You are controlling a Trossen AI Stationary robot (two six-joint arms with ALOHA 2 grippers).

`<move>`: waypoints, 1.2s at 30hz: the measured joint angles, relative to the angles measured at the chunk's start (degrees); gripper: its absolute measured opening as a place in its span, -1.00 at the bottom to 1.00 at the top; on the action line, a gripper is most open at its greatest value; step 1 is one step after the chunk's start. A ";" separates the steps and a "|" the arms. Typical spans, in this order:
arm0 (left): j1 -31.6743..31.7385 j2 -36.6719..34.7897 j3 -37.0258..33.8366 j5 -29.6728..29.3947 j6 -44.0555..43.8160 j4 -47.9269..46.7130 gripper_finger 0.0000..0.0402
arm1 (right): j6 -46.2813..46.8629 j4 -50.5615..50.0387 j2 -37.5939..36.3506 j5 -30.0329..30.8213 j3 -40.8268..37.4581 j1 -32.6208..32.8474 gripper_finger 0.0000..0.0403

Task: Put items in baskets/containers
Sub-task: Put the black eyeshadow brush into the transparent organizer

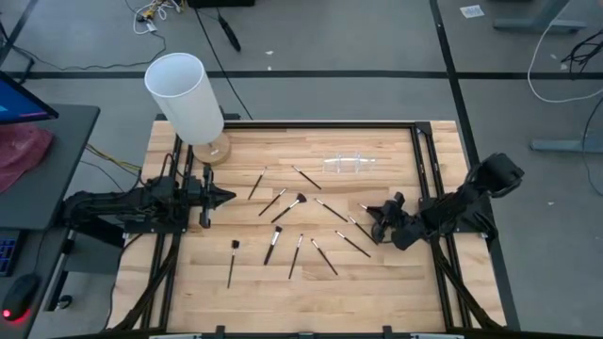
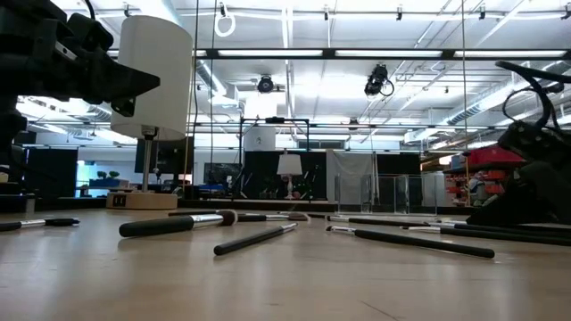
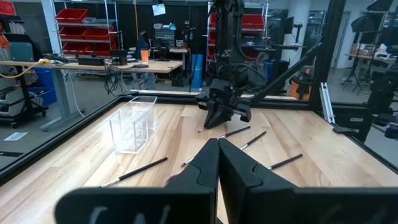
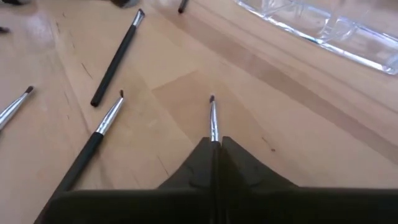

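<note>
Pinched between the right claw (image 4: 216, 144) fingers, a thin makeup brush (image 4: 213, 118) lies low over the tabletop (image 4: 186, 87), near the clear holder (image 4: 323, 28). Left claw (image 1: 226, 197) hovers closed, empty.

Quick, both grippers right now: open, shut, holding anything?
Left gripper: shut, holding nothing, hovering at the table's left.
Right gripper: shut on a thin makeup brush lying on the table.

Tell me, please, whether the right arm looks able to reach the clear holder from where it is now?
Probably yes: the right end effector, shut on a thin brush, sits low on the table, and only bare wood lies between it and the clear holder.
</note>
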 joint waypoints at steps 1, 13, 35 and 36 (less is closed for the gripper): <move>0.00 -0.01 -0.01 0.00 -0.02 0.00 -0.94 | 0.43 0.27 0.48 0.37 0.00 0.27 -0.94; 0.01 0.01 -0.01 -0.69 0.28 0.24 -0.94 | -3.93 4.42 1.03 0.60 -0.24 0.07 -0.94; -0.09 35.94 -0.02 -3.45 1.60 33.03 -0.96 | -26.76 23.62 1.14 -3.69 4.14 -8.56 -0.95; -0.09 38.63 -0.02 -3.45 1.58 35.03 -0.96 | -27.99 23.82 1.12 -3.70 4.89 -8.92 -0.95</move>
